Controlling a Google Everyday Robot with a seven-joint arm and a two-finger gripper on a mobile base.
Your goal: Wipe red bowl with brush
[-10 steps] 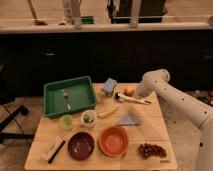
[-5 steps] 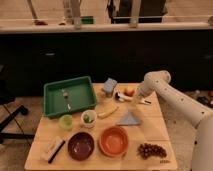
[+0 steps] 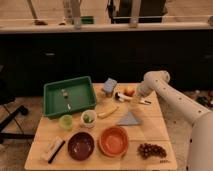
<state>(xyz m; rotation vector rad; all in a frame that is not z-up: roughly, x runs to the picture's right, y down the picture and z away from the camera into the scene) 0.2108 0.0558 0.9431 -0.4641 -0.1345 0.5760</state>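
Observation:
The red bowl (image 3: 114, 141) stands at the front middle of the wooden table (image 3: 150, 131) and has nothing in it. The brush (image 3: 131, 99) lies flat at the back right of the table, with its white-and-black head pointing left and its slim handle running right. My gripper (image 3: 137, 95), at the end of the white arm coming in from the right, is low over the middle of the brush handle. The gripper hides part of the handle.
A dark maroon bowl (image 3: 81, 145) sits left of the red bowl. A green tray (image 3: 50, 106) stands at the back left. A blue-grey block (image 3: 110, 86), an orange fruit (image 3: 129, 91), a banana (image 3: 107, 111), a grey cloth (image 3: 130, 119), two small cups (image 3: 66, 122), grapes (image 3: 151, 150) and a pale block with a dark stick (image 3: 52, 148) also lie on the table.
My gripper has moved slightly down and left, closer onto the brush handle. The brush and the bowls have not moved.

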